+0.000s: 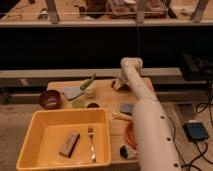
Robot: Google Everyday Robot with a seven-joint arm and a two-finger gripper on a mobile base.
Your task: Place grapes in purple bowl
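Note:
The purple bowl (50, 99) sits at the table's left edge, small, dark maroon and holding nothing. My gripper (118, 84) is lowered to the tabletop at the back, right of the middle and far from the bowl. The white arm (145, 120) runs up from the lower right and bends down to it. I cannot make out the grapes; the gripper covers whatever lies under it.
The big yellow tub (35, 150) in front holds a brown bar (69, 143) and a fork (91, 142). Behind it lie a small dark red round thing (93, 105), a green piece (78, 104), a white cup (90, 91) and a grey cloth (71, 92). A blue sponge (127, 107) and the orange bowl (129, 134) are beside the arm.

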